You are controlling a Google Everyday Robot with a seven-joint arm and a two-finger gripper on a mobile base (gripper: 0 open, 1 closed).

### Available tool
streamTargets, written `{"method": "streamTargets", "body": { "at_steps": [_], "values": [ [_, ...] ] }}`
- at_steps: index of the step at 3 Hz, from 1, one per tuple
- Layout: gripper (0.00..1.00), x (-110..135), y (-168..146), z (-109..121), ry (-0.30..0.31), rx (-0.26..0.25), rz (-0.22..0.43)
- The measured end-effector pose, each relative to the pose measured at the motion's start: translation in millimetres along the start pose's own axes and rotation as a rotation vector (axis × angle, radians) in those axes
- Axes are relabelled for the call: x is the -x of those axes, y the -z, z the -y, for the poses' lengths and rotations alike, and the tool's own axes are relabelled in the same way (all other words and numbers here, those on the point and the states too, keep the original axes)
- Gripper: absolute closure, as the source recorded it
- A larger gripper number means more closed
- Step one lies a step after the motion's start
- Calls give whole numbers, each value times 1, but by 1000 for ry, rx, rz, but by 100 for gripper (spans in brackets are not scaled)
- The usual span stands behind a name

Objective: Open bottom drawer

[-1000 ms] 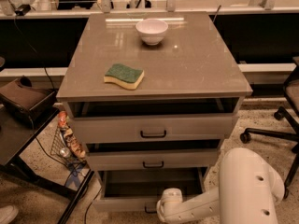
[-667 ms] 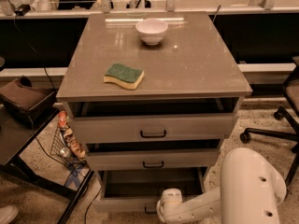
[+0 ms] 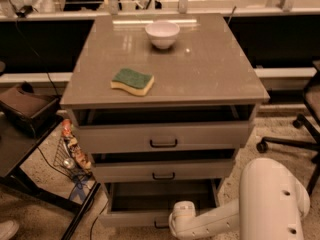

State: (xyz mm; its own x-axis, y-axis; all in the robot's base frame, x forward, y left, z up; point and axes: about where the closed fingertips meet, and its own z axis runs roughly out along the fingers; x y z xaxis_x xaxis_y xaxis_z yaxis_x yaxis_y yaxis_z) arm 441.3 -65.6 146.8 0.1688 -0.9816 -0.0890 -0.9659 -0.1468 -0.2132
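Hardly anything has shifted in the last second: arm and drawers sit where they were.

From where I stand, the grey-beige cabinet (image 3: 210,69) fills the middle of the room, with a sponge (image 3: 132,80) and a white bowl (image 3: 162,33) on its top. The robot's white arm (image 3: 270,199) comes in from the near right and reaches left along the floor line.

The bottom drawer (image 3: 131,218), the slimmest front of the three, is lowest and nearest. It already stands well out from the cabinet, its shallow tray showing dark behind the front panel. The two drawers above it show only narrow gaps.

The gripper (image 3: 174,226) is at the near bottom edge, right by the small black handle (image 3: 161,225) at the centre of that front. It is mostly out of sight, so I cannot tell whether the claw is spread or closed on the bar.

To finish well, I'd judge the pull should run straight toward the near side, square to the front, so the tray does not rack on its runners. It should ease off before the drawer reaches its stop.
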Motion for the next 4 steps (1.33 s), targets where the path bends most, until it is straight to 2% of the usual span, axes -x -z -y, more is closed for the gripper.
{"method": "streamTargets", "body": {
  "at_steps": [1,2,3,4],
  "values": [
    [100,3,32,6,13,-27,-45],
    [100,27,121,26,26,-105,-124],
    [100,24,193,45,77,-179,-234],
    [100,19,211,58,85,-212,-261]
  ]
}}
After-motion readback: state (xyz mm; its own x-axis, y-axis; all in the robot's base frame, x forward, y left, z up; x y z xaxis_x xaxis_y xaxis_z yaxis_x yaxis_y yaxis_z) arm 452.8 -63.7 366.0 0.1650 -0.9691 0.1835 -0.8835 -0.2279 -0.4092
